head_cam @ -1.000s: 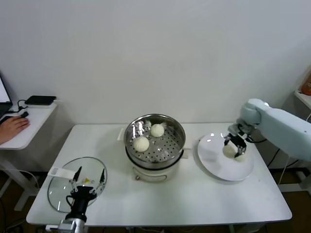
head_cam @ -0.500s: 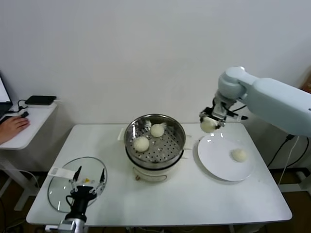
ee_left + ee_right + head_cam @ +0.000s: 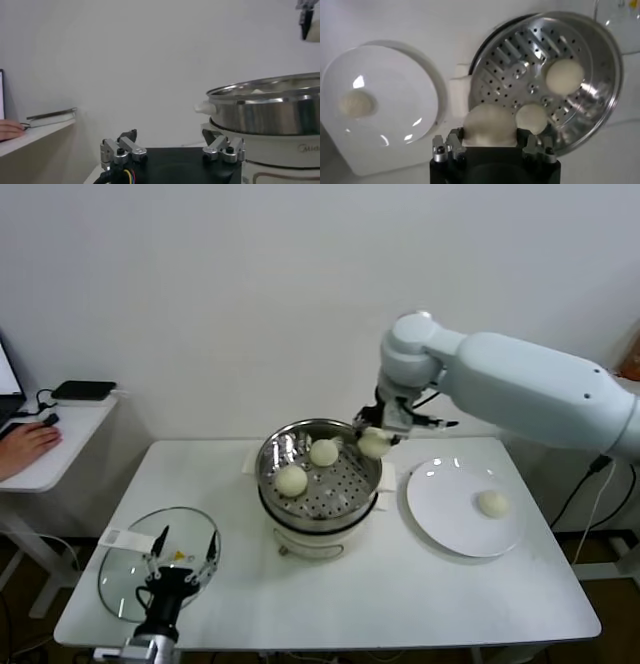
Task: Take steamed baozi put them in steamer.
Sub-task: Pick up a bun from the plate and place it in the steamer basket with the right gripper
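Right gripper (image 3: 375, 440), clamped on one steamed baozi (image 3: 489, 124), hangs above the right rim of the steamer (image 3: 371, 456), which stands at the table's (image 3: 400, 594) centre on its white pot base (image 3: 310, 539). Two baozi lie on the perforated floor, one near-left (image 3: 291, 480) and one farther back (image 3: 323, 452); a fourth (image 3: 491, 503) rests on the white plate (image 3: 440, 514) to the right of the steamer. Left gripper (image 3: 172, 150), fingers spread with nothing between them, idles at the near-left over the glass lid (image 3: 125, 569).
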Available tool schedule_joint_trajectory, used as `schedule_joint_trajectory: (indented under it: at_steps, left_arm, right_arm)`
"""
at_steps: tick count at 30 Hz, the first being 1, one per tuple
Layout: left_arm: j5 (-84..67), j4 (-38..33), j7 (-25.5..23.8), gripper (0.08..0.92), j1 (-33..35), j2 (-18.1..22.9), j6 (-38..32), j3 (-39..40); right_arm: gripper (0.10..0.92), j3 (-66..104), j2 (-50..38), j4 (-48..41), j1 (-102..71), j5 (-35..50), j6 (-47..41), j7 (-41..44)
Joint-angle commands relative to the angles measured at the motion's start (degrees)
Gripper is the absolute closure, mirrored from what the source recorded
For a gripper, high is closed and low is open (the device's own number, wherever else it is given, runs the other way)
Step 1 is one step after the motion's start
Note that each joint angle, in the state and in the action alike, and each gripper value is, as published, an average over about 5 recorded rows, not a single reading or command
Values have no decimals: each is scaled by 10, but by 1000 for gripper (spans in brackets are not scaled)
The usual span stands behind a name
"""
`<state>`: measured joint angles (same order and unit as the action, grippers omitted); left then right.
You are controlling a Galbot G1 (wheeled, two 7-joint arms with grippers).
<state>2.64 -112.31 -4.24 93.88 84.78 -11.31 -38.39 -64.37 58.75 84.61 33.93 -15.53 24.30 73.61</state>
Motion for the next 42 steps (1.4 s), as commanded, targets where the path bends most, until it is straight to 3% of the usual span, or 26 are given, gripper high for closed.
schedule_joint_trajectory:
  at_steps: [1, 26, 42]
  left_arm:
    - [3, 0, 0, 177, 2, -3, 2, -2]
    - [7, 12, 0, 177, 0, -10, 6, -3]
    - [7, 16, 0, 177, -7, -8, 9, 0]
  right_arm:
    - [347, -7, 96, -14, -46, -9, -11, -1]
    - [338, -11, 150, -61, -115, -37, 11, 0]
    - [327, -14, 128, -56, -113, -40, 21, 1]
